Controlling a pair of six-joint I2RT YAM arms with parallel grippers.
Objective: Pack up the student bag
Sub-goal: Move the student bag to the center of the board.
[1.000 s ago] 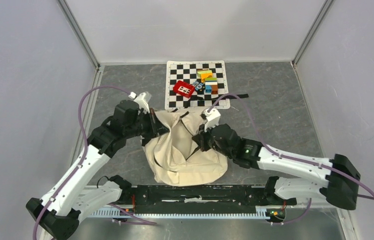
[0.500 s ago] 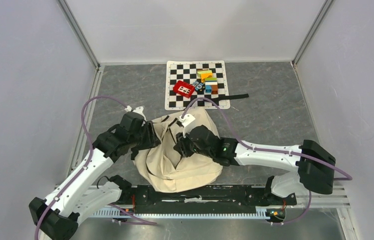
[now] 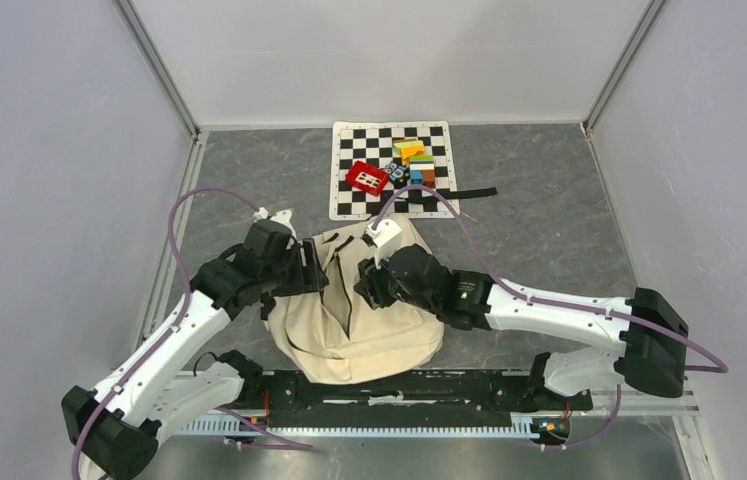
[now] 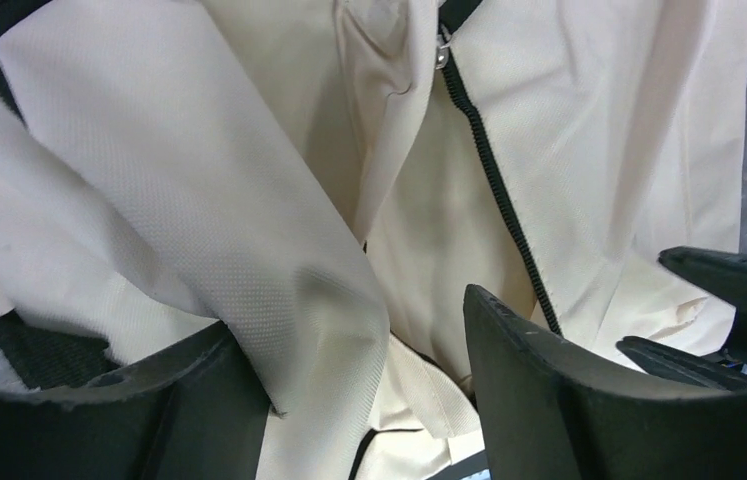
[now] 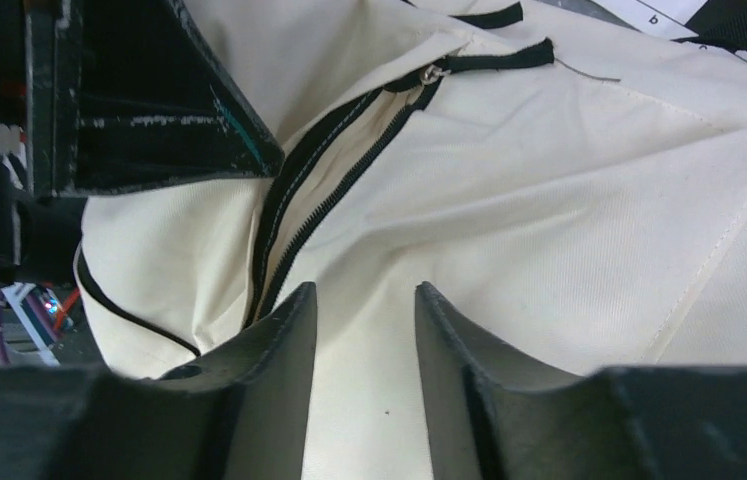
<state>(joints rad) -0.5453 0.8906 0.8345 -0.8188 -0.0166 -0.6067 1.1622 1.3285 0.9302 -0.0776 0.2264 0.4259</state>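
The student bag (image 3: 349, 325), cream fabric with black trim, lies crumpled on the table in front of the arm bases. Its black zipper (image 5: 334, 185) runs partly open down the top face. My left gripper (image 3: 321, 275) is at the bag's left upper edge. In the left wrist view it (image 4: 347, 310) stands open, and a loose fold of the bag (image 4: 199, 200) drapes between the jaws against the left finger. My right gripper (image 3: 361, 290) sits over the bag's middle. Seen from the right wrist it (image 5: 364, 290) is open just above flat cream fabric, beside the zipper.
A black-and-white checkered mat (image 3: 349, 205) lies behind the bag with a red block (image 3: 367, 178) and a stack of coloured blocks (image 3: 415, 160). A black strap (image 3: 471, 192) trails off the mat's right side. Grey walls enclose the table; a black rail (image 3: 389, 385) runs along the near edge.
Both grippers have opened and let go of the bag fabric. The bag has slumped toward the near left, and the left gripper has come lower over it.
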